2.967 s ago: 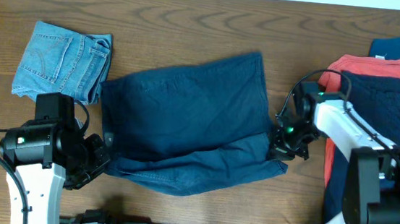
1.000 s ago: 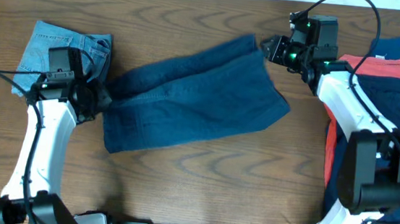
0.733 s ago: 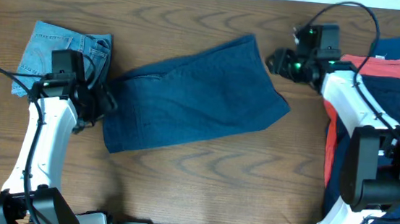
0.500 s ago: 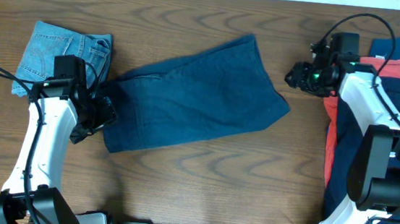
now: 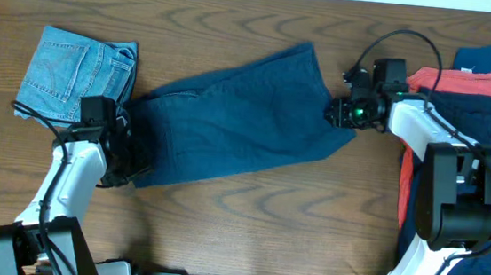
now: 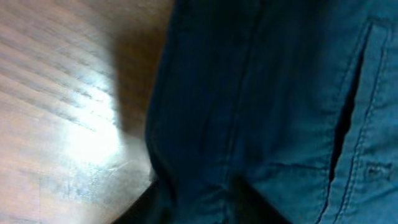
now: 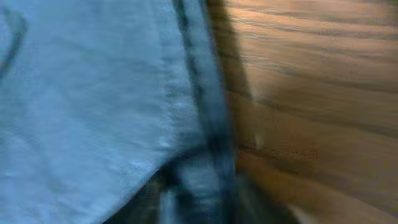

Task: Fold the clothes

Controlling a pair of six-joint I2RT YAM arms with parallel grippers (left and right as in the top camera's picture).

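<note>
A pair of dark blue shorts [image 5: 238, 123], folded in half, lies slanted across the middle of the wooden table. My left gripper [image 5: 126, 158] is at its lower left end. In the left wrist view the dark cloth [image 6: 261, 93] lies flat below my narrowly spaced fingers [image 6: 199, 202]. My right gripper [image 5: 337, 113] is at the shorts' right edge. The right wrist view is blurred, with the hem [image 7: 199, 93] running in between the fingers [image 7: 199, 199].
Folded light blue jeans [image 5: 77, 74] lie at the back left, close to my left arm. A pile of red and navy clothes [image 5: 479, 113] covers the right edge of the table. Bare wood [image 5: 247, 227] runs along the front.
Both grippers let go of the shorts at the back and pulled away. The left has since moved down to the lower left end, and the right has come back to the right edge.
</note>
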